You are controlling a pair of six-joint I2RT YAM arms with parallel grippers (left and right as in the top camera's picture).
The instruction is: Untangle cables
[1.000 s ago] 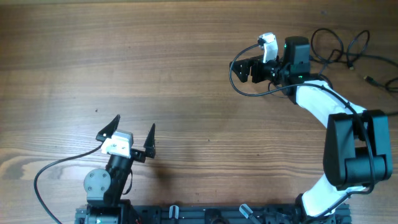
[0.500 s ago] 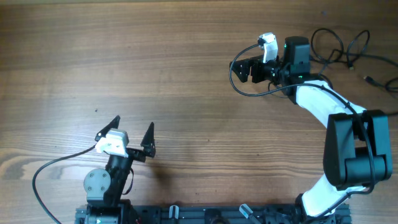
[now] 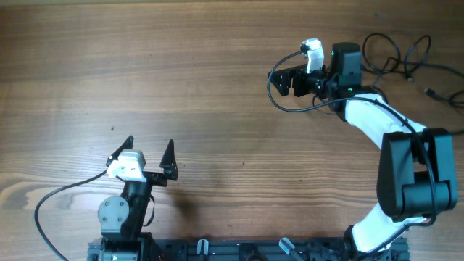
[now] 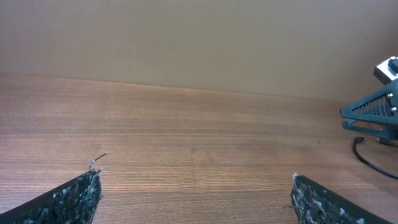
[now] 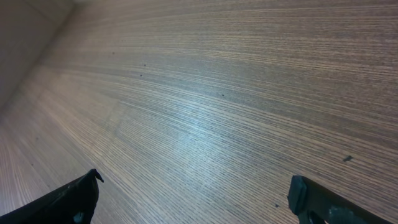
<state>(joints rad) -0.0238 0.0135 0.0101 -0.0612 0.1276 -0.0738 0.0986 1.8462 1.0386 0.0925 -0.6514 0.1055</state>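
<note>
Two arms are in play, and neither holds anything. Your left end effector (image 3: 148, 147) hangs near its base with its jaws spread wide over bare wood, and your right end effector (image 3: 281, 80) stands just as wide at the far side of the surface (image 3: 217, 65). Both wrist views show only wood grain between the fingers.

The cables (image 3: 403, 58) lie at the far right corner as loose black loops, with strands trailing off toward the right edge, so the tangle runs roughly left to right. I can't make out the plug ends well from above.

Here is what your coming move turns on: the right arm is much nearer, but its end effector points toward the middle of the surface with the cables behind its wrist. You would likely need to swing it round to the right before reaching. The left arm is well apart from them.
</note>
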